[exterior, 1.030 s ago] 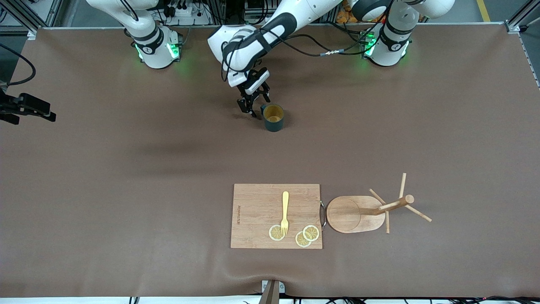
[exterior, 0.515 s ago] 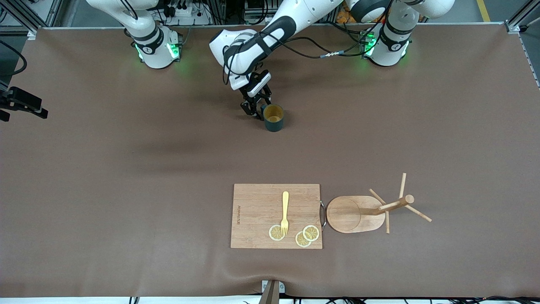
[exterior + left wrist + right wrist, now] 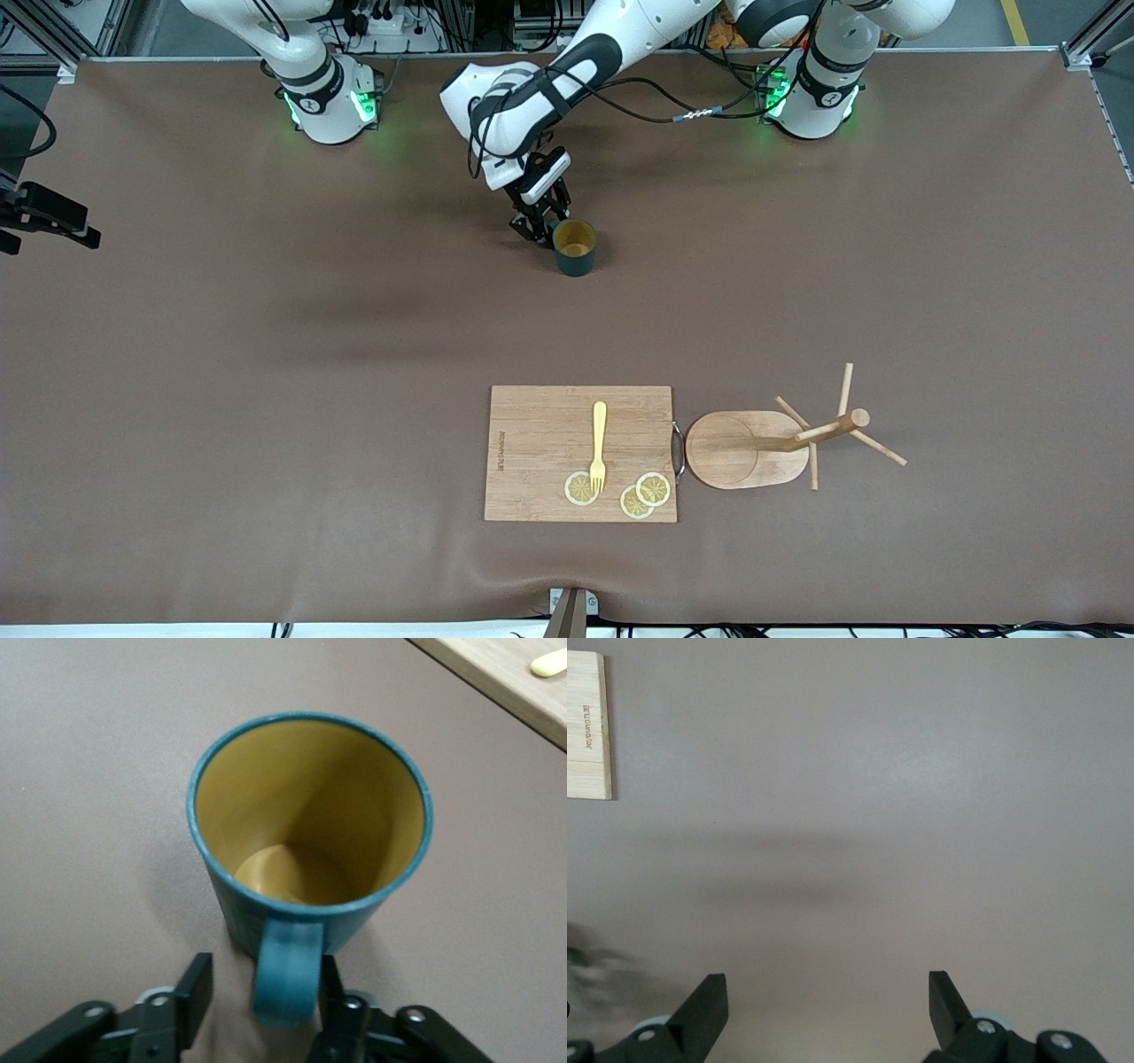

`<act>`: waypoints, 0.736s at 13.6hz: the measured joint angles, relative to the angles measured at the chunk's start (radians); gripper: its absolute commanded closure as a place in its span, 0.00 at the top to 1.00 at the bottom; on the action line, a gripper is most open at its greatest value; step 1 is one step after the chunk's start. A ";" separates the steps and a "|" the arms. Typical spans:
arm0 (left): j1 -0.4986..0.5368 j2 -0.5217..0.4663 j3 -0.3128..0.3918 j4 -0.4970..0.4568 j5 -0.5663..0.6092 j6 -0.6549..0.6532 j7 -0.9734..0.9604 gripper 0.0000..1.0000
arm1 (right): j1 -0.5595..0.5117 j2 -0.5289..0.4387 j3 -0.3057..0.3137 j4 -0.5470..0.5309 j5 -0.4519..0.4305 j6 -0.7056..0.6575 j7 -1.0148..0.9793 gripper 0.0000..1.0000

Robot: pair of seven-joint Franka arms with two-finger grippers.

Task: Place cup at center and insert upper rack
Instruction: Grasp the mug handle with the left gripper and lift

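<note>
The cup (image 3: 575,248), a dark teal mug with a yellowish inside, stands upright on the table between the two arm bases. My left gripper (image 3: 542,232) is open and down at table level beside it. In the left wrist view the cup (image 3: 310,815) fills the middle and its handle (image 3: 286,970) sits between the fingers of the left gripper (image 3: 266,983), close to one finger. The upper rack (image 3: 746,449), a wooden mug tree, is near the front camera, its post and pegs pointing toward the left arm's end. My right gripper (image 3: 828,1001) is open and empty over bare table.
A wooden cutting board (image 3: 540,447) lies beside the rack's base, toward the right arm's end, with a yellow fork (image 3: 599,443) and lemon slices (image 3: 634,496) on it. Its corner shows in the right wrist view (image 3: 586,726). My right gripper (image 3: 80,235) waits at the right arm's end.
My left gripper has moved a little toward the cup, so the handle is now between its fingers. The right gripper has barely moved. The cup has not moved.
</note>
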 measured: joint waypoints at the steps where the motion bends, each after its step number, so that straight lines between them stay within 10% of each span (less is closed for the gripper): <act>1: 0.000 0.000 0.000 0.000 0.000 0.000 0.000 0.11 | 0.000 0.000 0.000 0.000 0.000 0.000 0.000 1.00; 10: -0.001 0.000 0.002 0.014 0.000 -0.001 0.000 0.00 | 0.000 0.001 0.001 0.000 0.000 -0.001 0.000 1.00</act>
